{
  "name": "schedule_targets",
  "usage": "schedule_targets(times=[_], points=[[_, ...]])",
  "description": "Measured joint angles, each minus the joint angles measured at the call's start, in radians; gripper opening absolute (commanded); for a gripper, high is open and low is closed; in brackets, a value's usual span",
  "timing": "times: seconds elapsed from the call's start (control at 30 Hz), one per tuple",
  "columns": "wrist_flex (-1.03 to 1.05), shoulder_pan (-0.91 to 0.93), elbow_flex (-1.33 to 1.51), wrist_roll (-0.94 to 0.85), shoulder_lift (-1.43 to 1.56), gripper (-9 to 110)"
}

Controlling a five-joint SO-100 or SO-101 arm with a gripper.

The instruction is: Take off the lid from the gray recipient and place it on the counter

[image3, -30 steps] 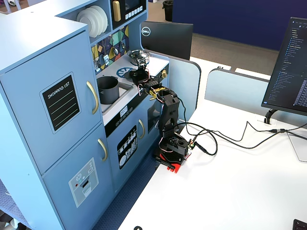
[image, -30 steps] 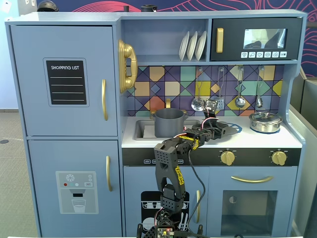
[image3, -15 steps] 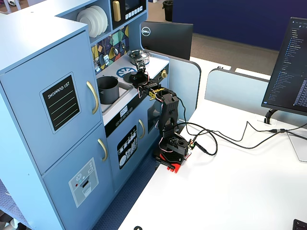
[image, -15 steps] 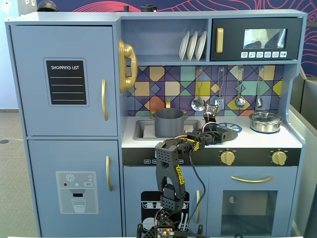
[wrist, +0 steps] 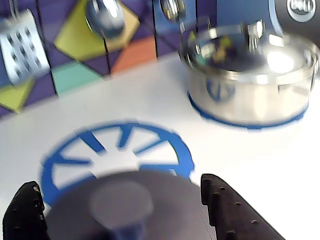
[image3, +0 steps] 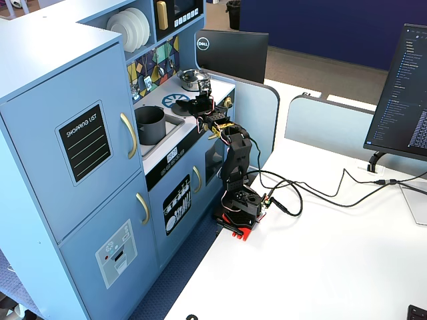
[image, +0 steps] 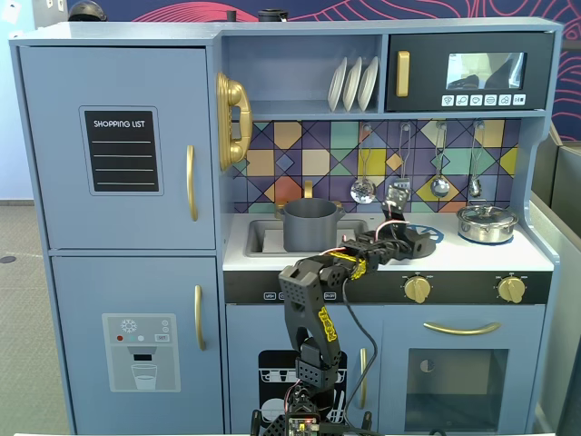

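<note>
Dark gray lid (wrist: 125, 207): let go, its knob free between my two open black fingers (wrist: 227, 210), flat and blurred at the bottom of the wrist view, over the near edge of the blue burner mark (wrist: 117, 150); it lies on the counter (wrist: 250, 160).
Claw (image: 410, 242): open around the lid's knob, reaching out low over the white counter, to the right of the sink in a fixed view.
Arm: base on the desk (image3: 320, 267) before the toy kitchen, lower links upright, forearm bent level over the counter edge.
Gray recipient (image: 310, 224): uncovered, upright in the sink recess, well apart from the lid.
Silver pan (image: 487, 222): lidded, far right on its own burner.
</note>
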Motion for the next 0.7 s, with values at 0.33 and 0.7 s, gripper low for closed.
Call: schedule_targets(times=[0.33, 0.7], points=[[0.931, -0.206, 0.0, 0.092, 0.638, 0], [1.506, -0.574, 0.494, -0.009, 1.104, 0]])
